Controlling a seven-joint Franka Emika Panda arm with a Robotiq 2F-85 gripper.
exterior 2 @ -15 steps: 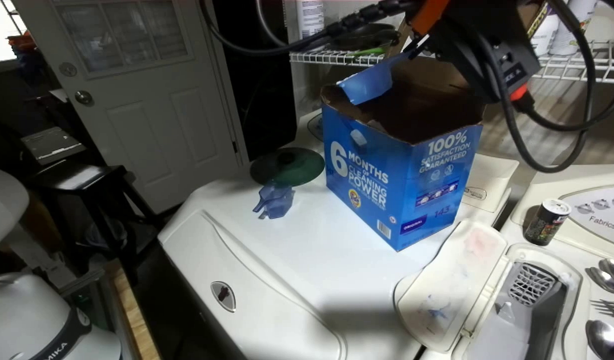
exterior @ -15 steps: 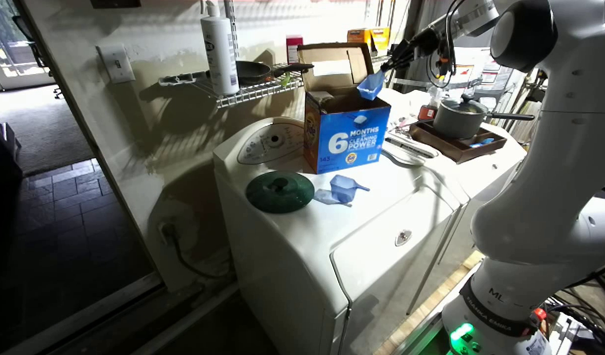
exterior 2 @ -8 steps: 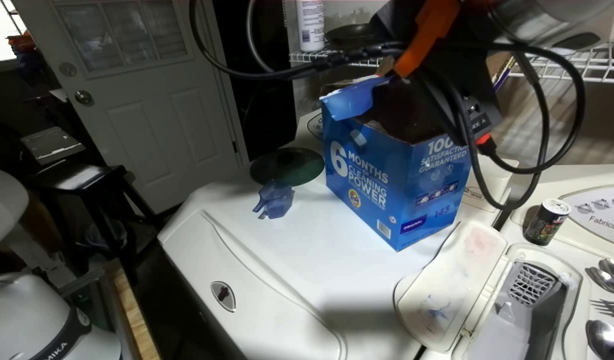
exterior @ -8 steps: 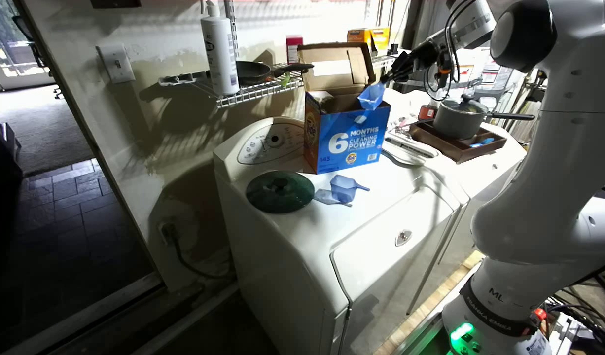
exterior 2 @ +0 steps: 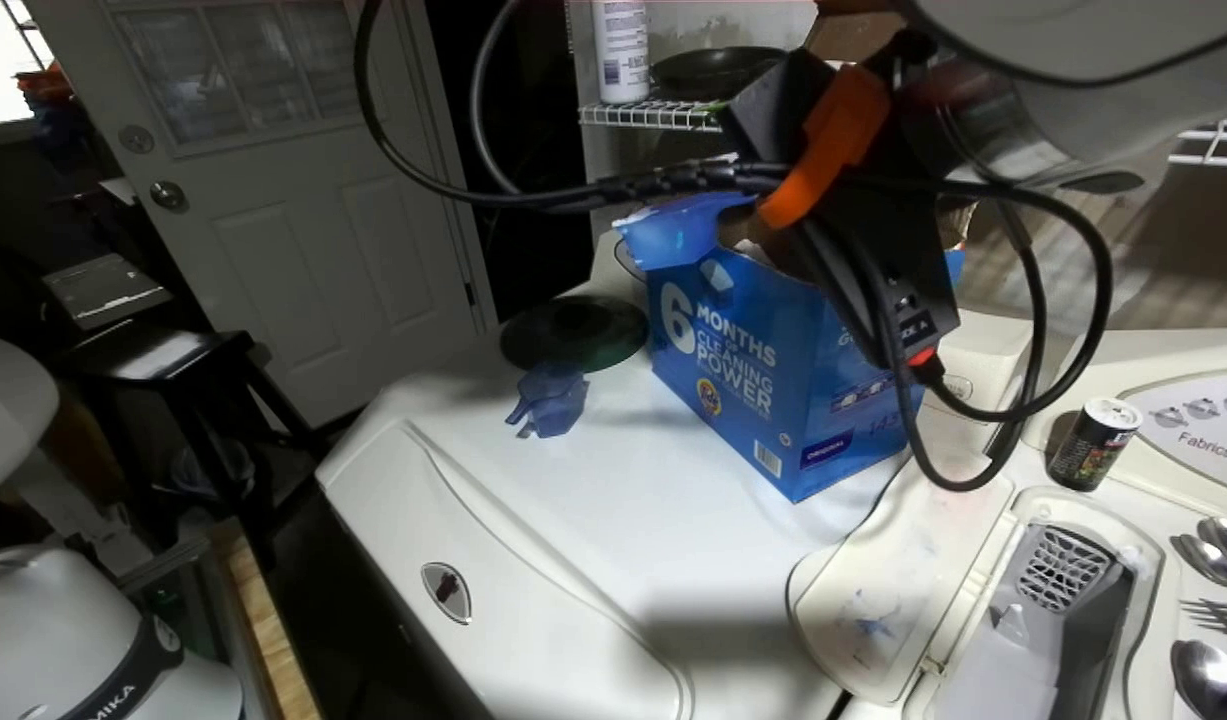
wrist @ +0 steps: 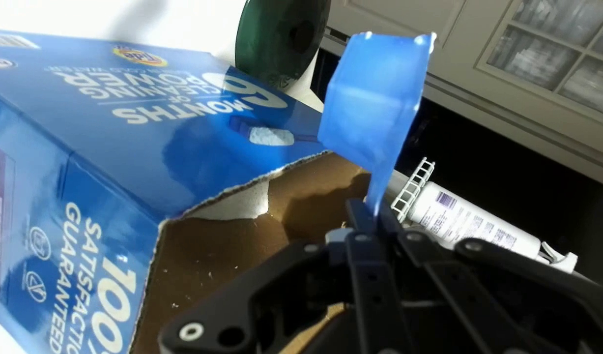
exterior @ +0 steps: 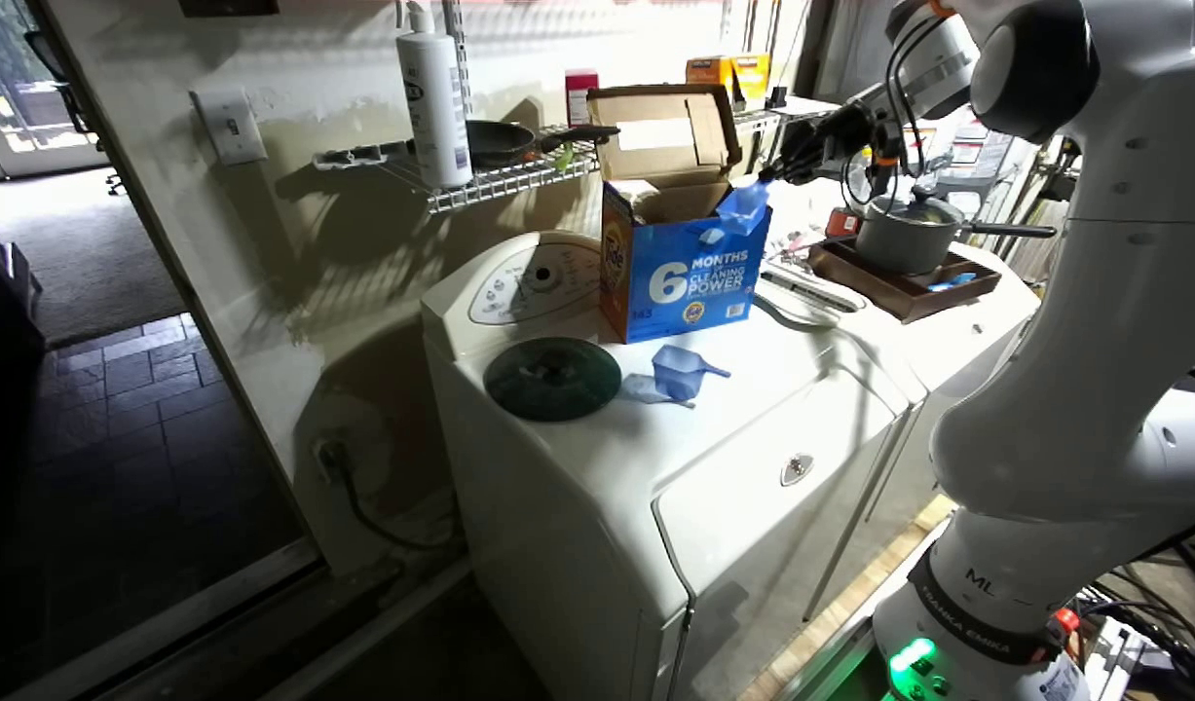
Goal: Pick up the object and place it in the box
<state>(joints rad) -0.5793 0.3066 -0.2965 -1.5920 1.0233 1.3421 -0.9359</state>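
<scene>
Wht machine top (exterior: 772, 365) | box (exterior: 690, 292), upr. | grn lid (exterior: 552, 394) | blu scoop (exterior: 679, 374) nr lid

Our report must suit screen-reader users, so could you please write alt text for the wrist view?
A black gripper pinches a translucent blue scoop by its handle near the rim of an open cardboard Tide box. At the top is a green knobbed lid; at right, a white pump bottle.
</scene>
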